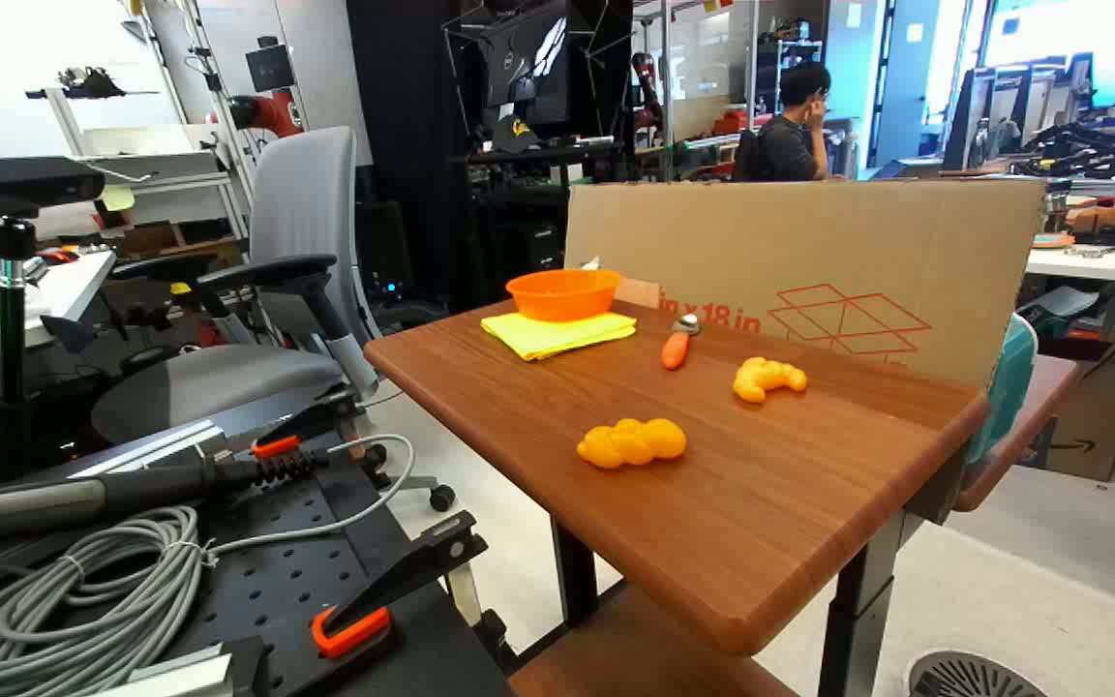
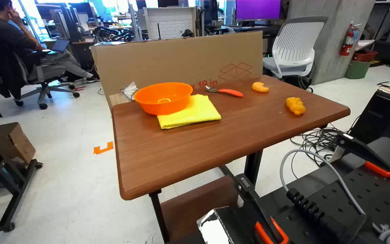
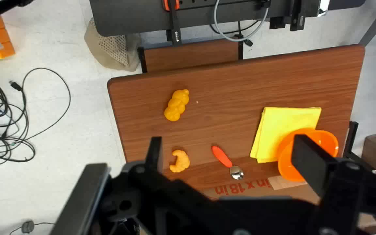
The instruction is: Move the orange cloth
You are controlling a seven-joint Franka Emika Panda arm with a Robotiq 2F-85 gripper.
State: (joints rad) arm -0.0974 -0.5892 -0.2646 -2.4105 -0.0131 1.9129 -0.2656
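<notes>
- Nearest to the camera is the gripper (image 3: 229, 150), dark in the lower part of the wrist view. Its two fingers stand wide apart and hold nothing; neither exterior view shows it.
- The orange cloth (image 3: 282, 122), which looks rather yellow, lies folded on the table (image 3: 224, 98), well below the gripper as it seems. In the wrist view it is mostly beyond the fingertips, ahead of the finger on the right side, not midway between the two.
- In my judgement the coming move turns on this offset: the tool probably has to shift to that side and forward, then go down. As there is only one gripper, no other can be nearer.
- The cloth is roughly square, so I cannot name a clear long axis.
- The bowl (image 3: 286, 163) is partly hidden behind that same finger and overlaps one corner of the cloth. Pulling may drag it along; the edge away from the bowl seems safer to take.
- Counted: one gripper, one cloth, one bowl, one spoon (image 3: 225, 160) seen between the fingers, one cardboard panel (image 1: 790, 232) upright along the table and partly behind the gripper in the wrist view, one curved toy (image 3: 184, 161) just inside the opposite finger and one knobbly toy (image 3: 177, 105) beyond the fingertips, so two toys.
</notes>
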